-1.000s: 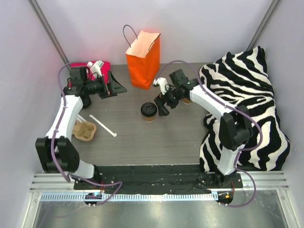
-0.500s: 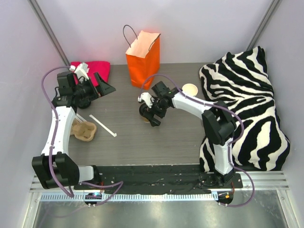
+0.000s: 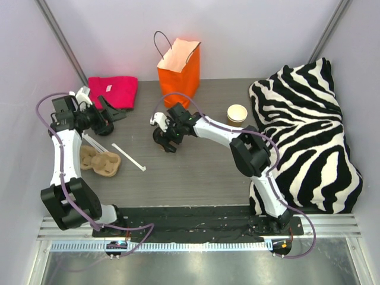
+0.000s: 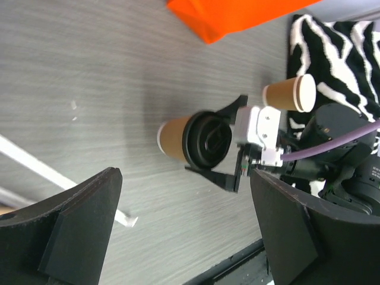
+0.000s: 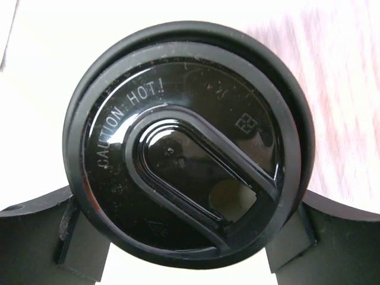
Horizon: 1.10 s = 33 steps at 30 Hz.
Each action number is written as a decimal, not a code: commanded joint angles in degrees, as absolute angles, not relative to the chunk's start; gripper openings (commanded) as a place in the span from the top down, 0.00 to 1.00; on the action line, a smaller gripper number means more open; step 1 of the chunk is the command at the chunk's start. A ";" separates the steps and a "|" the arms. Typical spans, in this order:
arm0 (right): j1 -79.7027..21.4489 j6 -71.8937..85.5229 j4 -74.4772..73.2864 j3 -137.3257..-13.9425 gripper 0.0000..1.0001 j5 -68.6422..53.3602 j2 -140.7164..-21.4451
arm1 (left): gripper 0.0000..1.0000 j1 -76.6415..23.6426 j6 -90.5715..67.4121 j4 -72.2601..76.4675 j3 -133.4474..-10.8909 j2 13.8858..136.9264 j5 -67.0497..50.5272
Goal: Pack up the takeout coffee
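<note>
The takeout coffee (image 4: 178,138) is a brown paper cup with a black lid (image 5: 187,142). It stands upright on the table, in front of the orange bag (image 3: 178,74). My right gripper (image 3: 164,138) reaches in from the right. Its fingers (image 4: 215,176) flank the lid on both sides and rest against its rim, so it is shut on the cup. In the top view the gripper hides most of the cup. My left gripper (image 3: 110,111) hangs at the far left, below the red cloth (image 3: 114,91). It is open with nothing between its fingers (image 4: 77,225) and faces the cup.
An open, lidless paper cup (image 3: 237,113) stands beside the zebra-striped cushion (image 3: 309,130) at the right. A moulded cardboard cup tray (image 3: 100,161) and a white stick (image 3: 128,157) lie at the left front. The orange bag stands open at the back.
My right gripper swung left onto the lidded cup, and the cup has moved left with it. My left gripper drew back to the left, along the front edge of the red cloth.
</note>
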State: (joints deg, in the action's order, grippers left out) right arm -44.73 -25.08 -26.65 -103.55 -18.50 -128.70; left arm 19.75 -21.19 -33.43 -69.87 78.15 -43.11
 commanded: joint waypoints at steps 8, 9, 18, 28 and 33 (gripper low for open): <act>-46.85 -19.51 -21.62 -115.67 0.05 -18.63 -131.42 | 0.16 22.06 -1.26 -50.08 -76.90 79.19 -36.48; -46.85 -19.51 -22.58 -114.36 0.04 -18.55 -129.92 | 0.18 22.15 1.29 -54.36 -77.69 79.36 -33.69; -46.76 -16.88 -32.95 -106.00 0.02 -21.61 -113.22 | 0.41 21.97 32.05 -74.25 -74.01 78.57 -23.47; -45.97 -12.92 -39.64 -100.20 0.04 -25.66 -107.85 | 0.59 21.97 31.45 -69.25 -68.64 79.89 -17.05; -45.53 -13.62 -40.87 -97.74 0.05 -26.45 -106.96 | 0.66 21.45 44.78 -74.79 -66.89 81.82 -17.67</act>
State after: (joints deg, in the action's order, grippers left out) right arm -45.95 -14.20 -39.40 -98.56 -24.77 -108.64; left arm 21.69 33.15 -71.07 -68.45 80.93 -18.22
